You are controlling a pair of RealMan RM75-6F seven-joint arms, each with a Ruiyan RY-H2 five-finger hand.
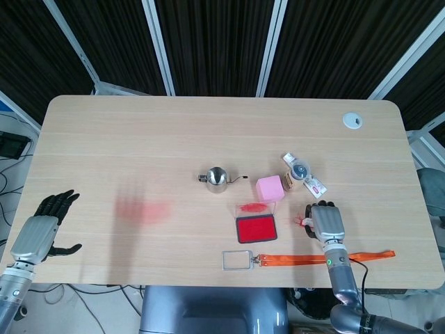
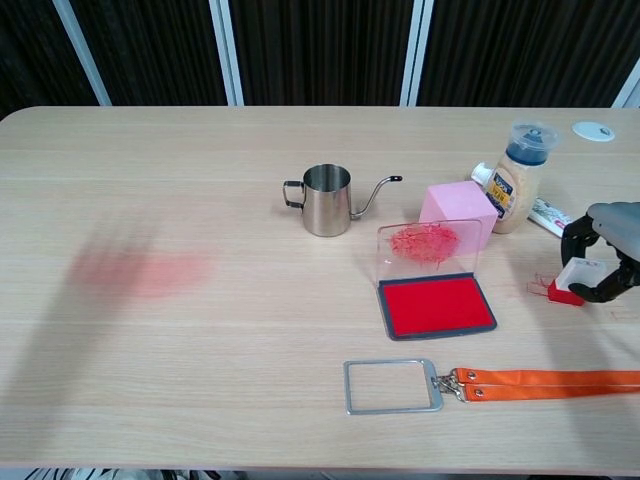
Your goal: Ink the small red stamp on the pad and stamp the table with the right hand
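Right hand (image 2: 607, 256) at the near right of the desk (image 1: 139, 132) pinches the small red stamp (image 2: 570, 283) between thumb and fingers, the stamp's red base on the desk surface beside faint red marks. Left hand (image 1: 40, 230) rests at the near left edge, fingers spread and holding nothing. Nearest the front edge lie a clear badge holder (image 2: 392, 385) and its orange lanyard (image 2: 545, 380). Just beyond them sits the ink pad (image 2: 435, 304), its clear lid (image 2: 428, 248) standing up and smeared red. A pink cube (image 2: 460, 207) stands right behind the lid, a small bottle (image 2: 521, 181) to its right, a steel pouring kettle (image 2: 328, 200) to its left. A reddish smear (image 2: 140, 270) marks the left part.
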